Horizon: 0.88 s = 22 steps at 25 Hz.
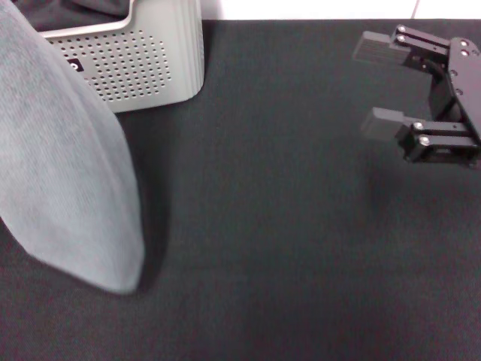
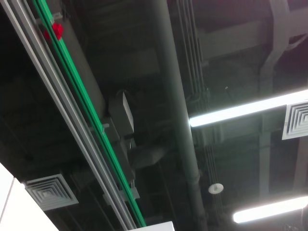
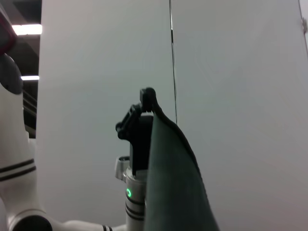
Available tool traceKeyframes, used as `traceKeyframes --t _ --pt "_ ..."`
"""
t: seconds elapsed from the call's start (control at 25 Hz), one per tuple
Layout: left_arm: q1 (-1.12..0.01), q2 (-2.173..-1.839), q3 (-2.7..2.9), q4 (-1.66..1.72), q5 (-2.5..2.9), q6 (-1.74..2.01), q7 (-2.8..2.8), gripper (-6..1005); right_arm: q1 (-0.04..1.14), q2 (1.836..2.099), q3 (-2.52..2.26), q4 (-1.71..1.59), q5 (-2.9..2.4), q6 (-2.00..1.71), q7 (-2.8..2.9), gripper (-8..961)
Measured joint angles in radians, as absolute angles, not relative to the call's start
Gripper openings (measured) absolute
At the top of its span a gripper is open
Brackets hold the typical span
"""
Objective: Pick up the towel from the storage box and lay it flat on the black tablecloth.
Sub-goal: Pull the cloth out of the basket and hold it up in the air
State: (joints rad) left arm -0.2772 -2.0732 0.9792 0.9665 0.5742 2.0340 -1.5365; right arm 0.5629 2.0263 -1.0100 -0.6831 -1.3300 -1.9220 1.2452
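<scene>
Apparently pinched by the left claw (image 3: 144, 98), the towel (image 1: 64, 158) hangs well apart from the wide right claw (image 1: 376, 86)

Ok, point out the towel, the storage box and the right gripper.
towel (image 1: 68, 173), head view, middle of the hanging cloth.
storage box (image 1: 143, 68), head view, perforated front wall.
right gripper (image 1: 379, 86), head view, between its open fingertips.

Inventory of the work area, by count

One towel (image 1: 60, 165); one storage box (image 1: 143, 60); one black tablecloth (image 1: 285, 248); two claws, the right claw (image 1: 379, 86) in the head view and the left claw (image 3: 144, 98) in the right wrist view.
</scene>
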Motion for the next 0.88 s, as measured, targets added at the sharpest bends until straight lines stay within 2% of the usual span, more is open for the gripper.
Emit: traceKeyframes --t 0.56,0.88 --pt "-0.326 -2.059 0.981 0.986 0.573 2.033 -1.634 22 0.572 2.027 -1.043 -0.603 -1.334 -1.814 1.163 754" --pt "-0.395 -2.053 0.982 0.996 0.553 2.032 -1.723 23 0.574 2.028 -1.304 -0.567 -1.183 -1.59 1.015 753"
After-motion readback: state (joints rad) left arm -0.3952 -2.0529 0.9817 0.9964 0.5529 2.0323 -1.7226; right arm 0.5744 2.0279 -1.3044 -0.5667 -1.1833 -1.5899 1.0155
